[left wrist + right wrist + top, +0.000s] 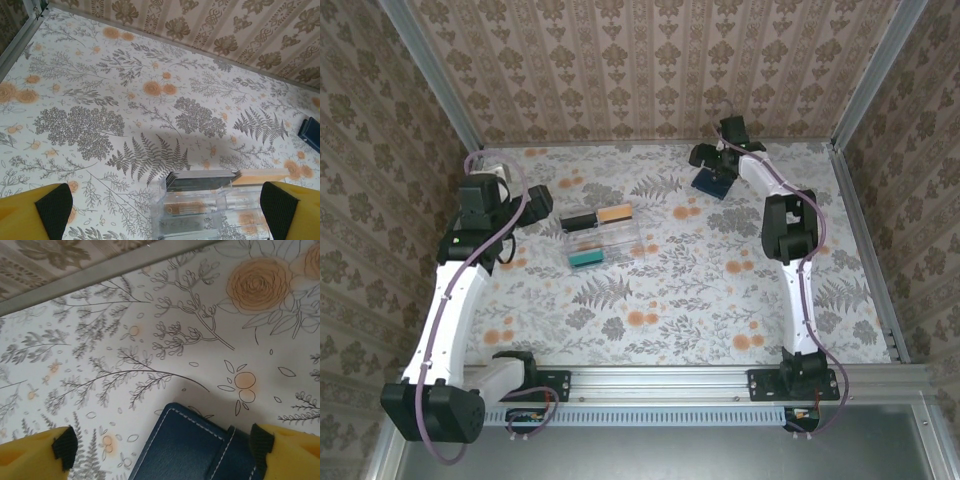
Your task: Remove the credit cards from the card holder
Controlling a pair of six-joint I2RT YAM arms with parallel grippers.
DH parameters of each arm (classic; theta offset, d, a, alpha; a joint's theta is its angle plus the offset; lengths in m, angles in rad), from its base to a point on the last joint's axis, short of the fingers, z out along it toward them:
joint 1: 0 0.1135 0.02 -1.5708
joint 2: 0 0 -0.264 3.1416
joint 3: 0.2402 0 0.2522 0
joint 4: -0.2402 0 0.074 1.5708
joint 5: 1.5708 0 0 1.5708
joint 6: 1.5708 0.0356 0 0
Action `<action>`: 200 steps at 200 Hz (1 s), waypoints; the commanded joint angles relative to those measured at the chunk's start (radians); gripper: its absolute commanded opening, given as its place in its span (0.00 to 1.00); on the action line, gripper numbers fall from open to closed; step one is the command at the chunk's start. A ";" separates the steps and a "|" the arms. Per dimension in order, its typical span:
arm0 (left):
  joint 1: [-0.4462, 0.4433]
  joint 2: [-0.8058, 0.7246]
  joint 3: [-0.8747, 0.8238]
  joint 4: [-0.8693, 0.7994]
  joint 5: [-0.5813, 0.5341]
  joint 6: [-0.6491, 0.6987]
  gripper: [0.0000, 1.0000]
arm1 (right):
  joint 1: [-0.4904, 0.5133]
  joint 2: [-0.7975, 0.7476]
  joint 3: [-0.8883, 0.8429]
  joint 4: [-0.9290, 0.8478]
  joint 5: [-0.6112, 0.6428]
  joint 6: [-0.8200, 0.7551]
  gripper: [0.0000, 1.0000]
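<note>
The right claw [162, 446] stood wide astride the navy card holder [200, 442]; the left claw [165, 205] gaped wide near the clear tray [200, 222].

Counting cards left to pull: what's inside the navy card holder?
The card holder lies folded shut on the table; only its stitched navy outside shows. Its pockets, and any cards in them, are covered.

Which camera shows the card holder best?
The right wrist view: the card holder sits close up, navy with pale stitching, inside the open right tool. The top view shows it small, partly under that tool. The left wrist view catches a dark blue corner at its right edge.
</note>
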State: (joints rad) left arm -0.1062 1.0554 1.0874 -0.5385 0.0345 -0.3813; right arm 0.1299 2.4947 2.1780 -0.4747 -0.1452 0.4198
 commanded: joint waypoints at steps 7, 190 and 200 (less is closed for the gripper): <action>-0.004 -0.015 0.023 -0.026 0.005 0.029 1.00 | 0.019 0.029 0.045 -0.122 -0.025 -0.010 0.87; -0.004 -0.062 -0.064 0.051 0.067 0.055 1.00 | 0.332 -0.528 -0.886 -0.075 0.180 0.090 0.62; -0.004 -0.073 -0.074 0.050 0.071 0.056 1.00 | 0.354 -0.564 -0.940 -0.071 0.181 0.131 0.61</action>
State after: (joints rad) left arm -0.1062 1.0245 1.0340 -0.5083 0.0849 -0.3443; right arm 0.4328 1.9888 1.3647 -0.4995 0.0189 0.4469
